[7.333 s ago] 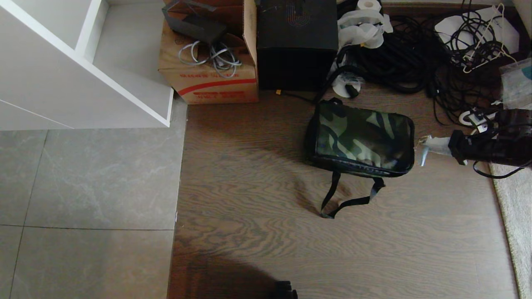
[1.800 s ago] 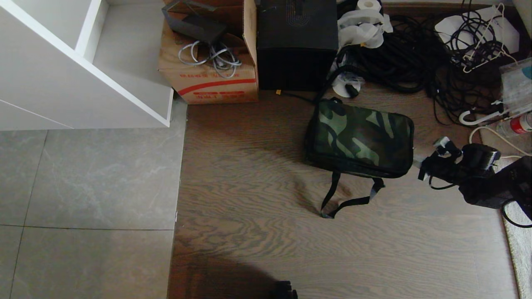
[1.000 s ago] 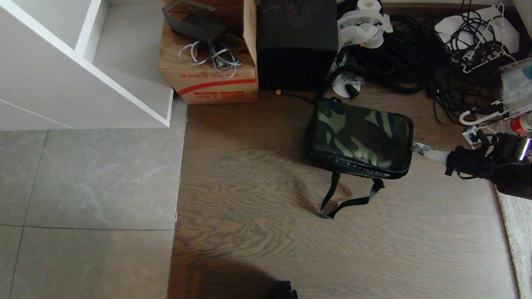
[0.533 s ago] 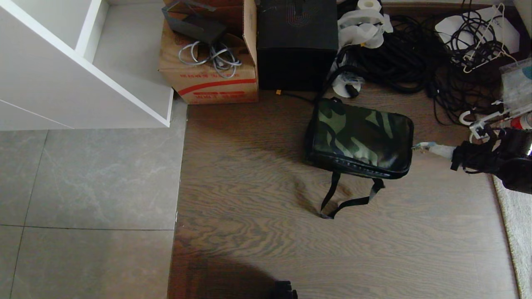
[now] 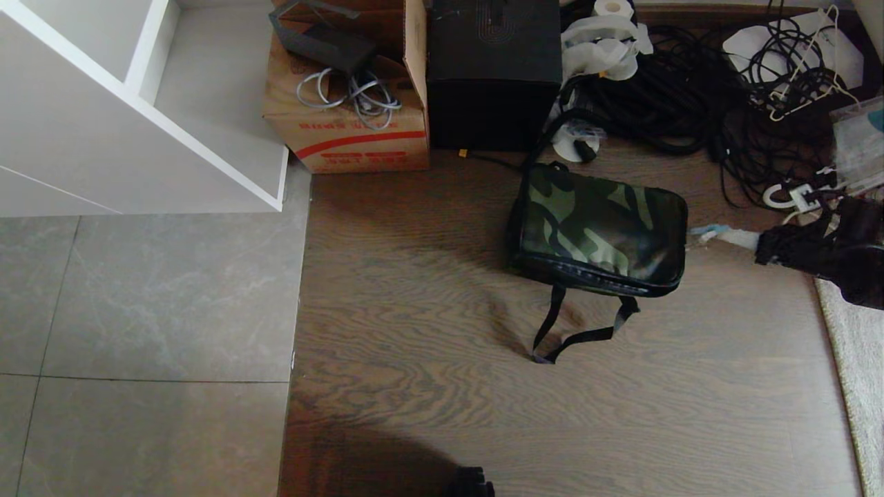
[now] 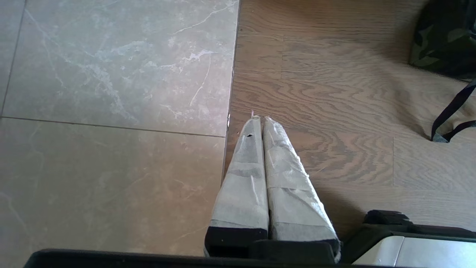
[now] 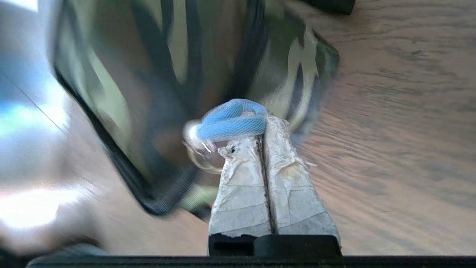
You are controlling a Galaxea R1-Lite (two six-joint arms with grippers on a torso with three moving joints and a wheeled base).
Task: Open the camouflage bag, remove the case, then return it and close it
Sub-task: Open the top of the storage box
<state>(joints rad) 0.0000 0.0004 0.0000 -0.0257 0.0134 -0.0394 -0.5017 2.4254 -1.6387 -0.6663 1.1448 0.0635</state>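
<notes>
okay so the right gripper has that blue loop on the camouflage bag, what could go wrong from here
The right gripper is shut on only the small blue mesh pull loop, so it may slip free.

The soft green-brown-black camouflage bag lies unheld on the wooden floor; the left gripper is parked away, so pulling might drag the bag rather than open it.

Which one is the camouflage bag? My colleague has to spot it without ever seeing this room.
On the wooden floor, before the tall black box and cable tangle, lies the camouflage bag. It alone has green-brown-black camouflage fabric, with a black strap trailing.
</notes>
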